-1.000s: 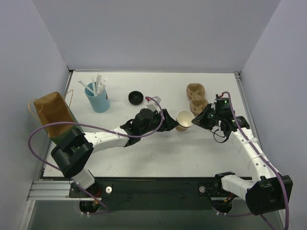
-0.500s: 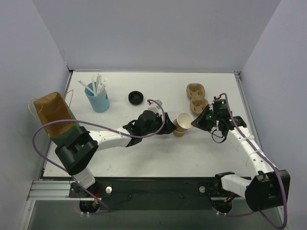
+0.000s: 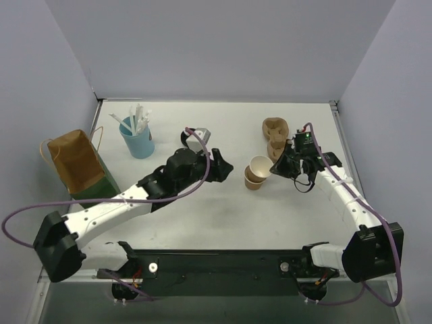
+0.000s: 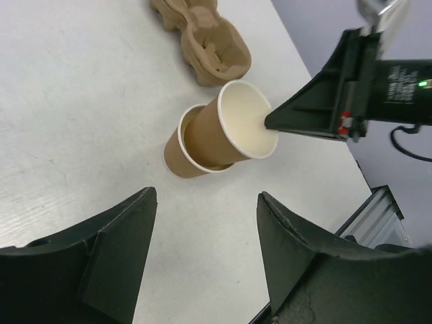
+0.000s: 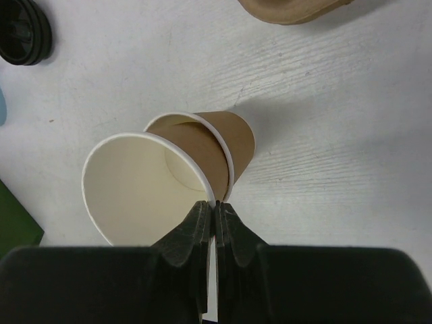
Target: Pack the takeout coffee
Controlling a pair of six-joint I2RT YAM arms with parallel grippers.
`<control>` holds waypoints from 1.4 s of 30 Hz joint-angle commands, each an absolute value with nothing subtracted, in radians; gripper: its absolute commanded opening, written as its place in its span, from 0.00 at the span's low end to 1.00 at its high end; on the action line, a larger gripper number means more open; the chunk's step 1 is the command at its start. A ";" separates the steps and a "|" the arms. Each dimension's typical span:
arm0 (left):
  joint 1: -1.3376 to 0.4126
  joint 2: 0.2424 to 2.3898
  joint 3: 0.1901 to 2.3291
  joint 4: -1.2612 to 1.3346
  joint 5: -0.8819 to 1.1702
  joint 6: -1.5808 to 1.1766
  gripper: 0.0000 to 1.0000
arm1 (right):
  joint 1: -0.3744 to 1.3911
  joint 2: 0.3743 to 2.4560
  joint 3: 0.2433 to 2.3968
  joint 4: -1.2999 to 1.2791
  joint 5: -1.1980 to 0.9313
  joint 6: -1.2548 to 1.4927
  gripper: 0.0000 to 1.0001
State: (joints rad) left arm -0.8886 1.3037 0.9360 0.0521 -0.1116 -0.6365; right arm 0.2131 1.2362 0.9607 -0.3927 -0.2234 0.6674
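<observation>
Two tan paper cups sit nested on the table, with no lid on. The upper cup (image 3: 259,166) (image 4: 237,125) (image 5: 138,189), cream inside, leans in the lower cup (image 3: 252,181) (image 4: 177,152) (image 5: 236,138). My right gripper (image 3: 275,167) (image 5: 216,204) (image 4: 270,124) is shut on the upper cup's rim. My left gripper (image 3: 225,170) (image 4: 206,196) is open and empty, a little to the left of the cups. The black lid (image 5: 23,30) lies apart on the table; in the top view my left wrist mostly hides it.
The brown pulp carrier (image 3: 275,135) (image 4: 202,37) (image 5: 290,8) lies just behind the cups. A blue cup of white straws (image 3: 138,138) stands at the back left. A brown paper bag (image 3: 74,158) stands at the left edge.
My left gripper has drawn back from the cups to the left. The cups came down onto the table, and the right gripper stays on the rim.
</observation>
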 commanded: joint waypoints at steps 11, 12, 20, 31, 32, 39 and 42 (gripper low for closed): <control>-0.858 0.940 0.943 -0.333 -0.373 -0.287 0.79 | 0.253 1.235 0.992 -0.607 0.061 0.630 0.00; -0.854 0.928 0.939 -0.339 -0.377 -0.278 0.79 | 0.253 1.226 0.997 -0.635 0.089 0.630 0.00; -0.856 0.916 0.923 -0.351 -0.373 -0.242 0.80 | 0.158 1.215 0.997 -0.692 0.241 0.591 0.00; -0.859 0.861 0.933 -0.364 -0.357 -0.195 0.81 | -0.086 1.284 1.035 -0.536 0.186 0.503 0.00; -0.859 0.853 0.930 -0.370 -0.362 -0.190 0.81 | -0.118 1.305 1.061 -0.508 0.172 0.502 0.00; -0.873 0.786 0.891 -0.364 -0.351 -0.206 0.81 | -0.247 1.520 1.250 -0.439 0.008 0.512 0.00; -0.874 0.775 0.884 -0.357 -0.348 -0.204 0.81 | -0.294 1.587 1.325 -0.411 -0.098 0.532 0.00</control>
State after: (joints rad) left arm -0.8677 0.7994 0.8864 -0.3771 -0.3588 -0.2157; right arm -0.2455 1.5429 1.2285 -0.4633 0.0345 0.5148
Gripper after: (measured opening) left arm 0.812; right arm 0.046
